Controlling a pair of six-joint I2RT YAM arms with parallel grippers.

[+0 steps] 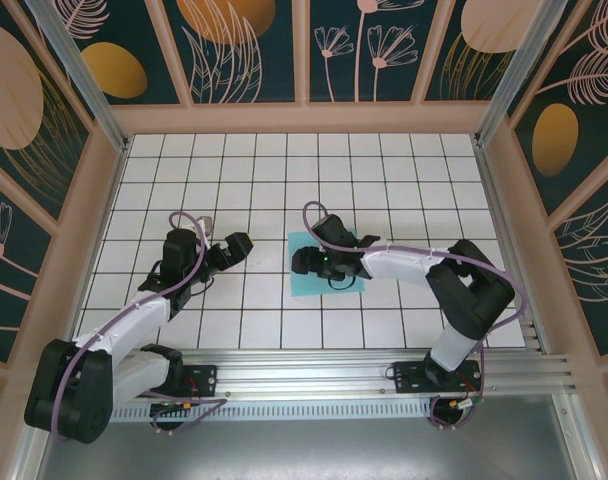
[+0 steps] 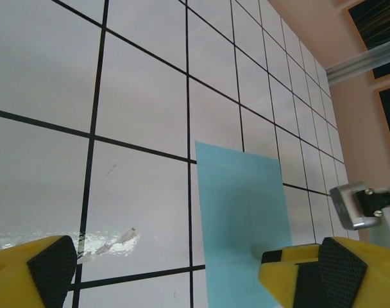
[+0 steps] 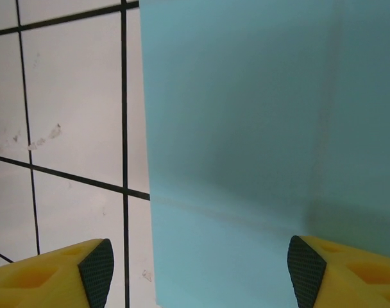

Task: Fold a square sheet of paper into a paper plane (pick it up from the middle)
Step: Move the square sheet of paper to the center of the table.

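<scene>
Top view: sheet (image 1: 306, 284) lies flat on the tiled table (image 1: 384, 180), about mid-table and nearer the right arm. Right gripper (image 1: 302, 262) hangs low over the sheet's left half, with the arm across its middle.

Right wrist view: right gripper (image 3: 200, 269) has its jaws spread well apart and nothing between them. The left pad (image 3: 95, 273) is over bare tile just beside the sheet's edge, the right pad (image 3: 304, 273) over the sheet (image 3: 246, 115) (faint tile lines show through the paper). Contact with the paper cannot be told.

Left gripper (image 1: 239, 245) sits apart from the sheet, to its left. In its wrist view the left gripper (image 2: 195, 266) gapes wide and empty above the tiles, with the sheet (image 2: 243, 218) ahead of it.
</scene>
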